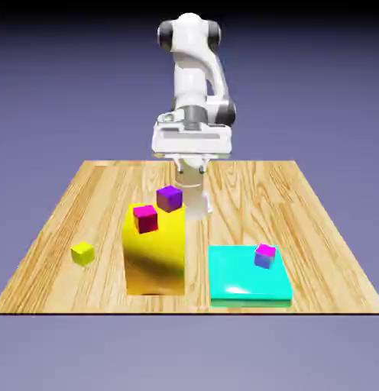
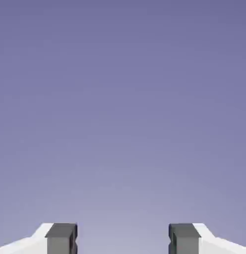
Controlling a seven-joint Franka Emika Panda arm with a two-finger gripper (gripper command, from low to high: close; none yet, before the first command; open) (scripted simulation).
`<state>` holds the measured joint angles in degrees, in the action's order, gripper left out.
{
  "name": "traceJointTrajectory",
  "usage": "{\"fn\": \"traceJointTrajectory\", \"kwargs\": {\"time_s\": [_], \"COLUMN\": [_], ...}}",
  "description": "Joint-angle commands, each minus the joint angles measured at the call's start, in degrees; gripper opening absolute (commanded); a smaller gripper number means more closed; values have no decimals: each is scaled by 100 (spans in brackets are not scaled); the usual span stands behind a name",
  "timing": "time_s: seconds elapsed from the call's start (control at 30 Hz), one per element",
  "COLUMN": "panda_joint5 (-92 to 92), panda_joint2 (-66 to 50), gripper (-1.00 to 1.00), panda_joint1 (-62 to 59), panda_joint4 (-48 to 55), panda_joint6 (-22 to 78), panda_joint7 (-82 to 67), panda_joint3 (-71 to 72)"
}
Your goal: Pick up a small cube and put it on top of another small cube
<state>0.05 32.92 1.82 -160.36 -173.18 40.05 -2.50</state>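
At the exterior view's left, we find the small cube [image 1: 82, 253] on the table [image 1: 315, 229]. Next: yellow block [image 1: 154, 256] bearing crimson cube [image 1: 145, 218] and purple cube [image 1: 169, 198]. Gripper [image 2: 123, 240] jaws wide, empty (backdrop only). Right: magenta-topped cube [image 1: 264, 254] on teal slab [image 1: 246, 279].

The exterior view looks down across the whole table [image 1: 299, 191]; the hand view faces only backdrop, sharing nothing.
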Motion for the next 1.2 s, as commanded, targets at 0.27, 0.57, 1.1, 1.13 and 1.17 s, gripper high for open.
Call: {"fn": "traceJointTrajectory", "kwargs": {"time_s": [0.27,0.57,1.1,1.13,1.17], "panda_joint5": [37,75,141,145,149], "panda_joint2": [197,393,742,764,786], "gripper": [0,0,0,0,0], "panda_joint1": [846,1693,3197,3291,3385], "panda_joint4": [476,952,1798,1851,1904], "panda_joint6": [617,1234,2330,2399,2467], "panda_joint7": [-1793,-3587,-6775,-6974,-7173], "panda_joint3": [-1869,-3738,-7060,-7268,-7476]}}
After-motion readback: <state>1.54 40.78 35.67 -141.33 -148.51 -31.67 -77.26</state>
